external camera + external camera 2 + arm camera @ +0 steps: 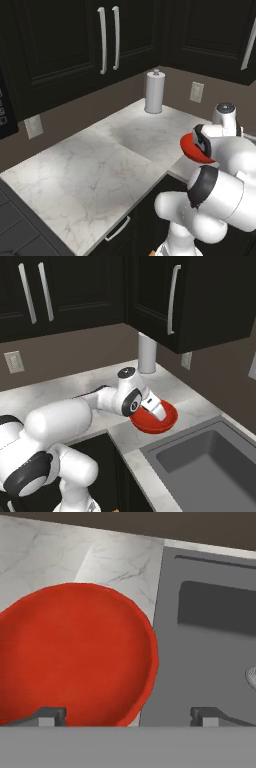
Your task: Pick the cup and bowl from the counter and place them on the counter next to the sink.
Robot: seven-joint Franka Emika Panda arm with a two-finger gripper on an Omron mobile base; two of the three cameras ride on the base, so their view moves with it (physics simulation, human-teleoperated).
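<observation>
- The gripper (128,716) is seen low over the red bowl (75,654), with its jaws wide open and nothing held between them.
- One finger is over the bowl's inside and the other is past its rim.
- The bowl (156,417) is set on the white counter (187,397), just beside the grey sink (210,463).
- A paper towel roll (154,92) is stood far back by the wall.

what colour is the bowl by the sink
Glossy red, plain, no pattern. The bowl shows best in the hand view.

Gripper (128,716) wide open, angled downward
</observation>
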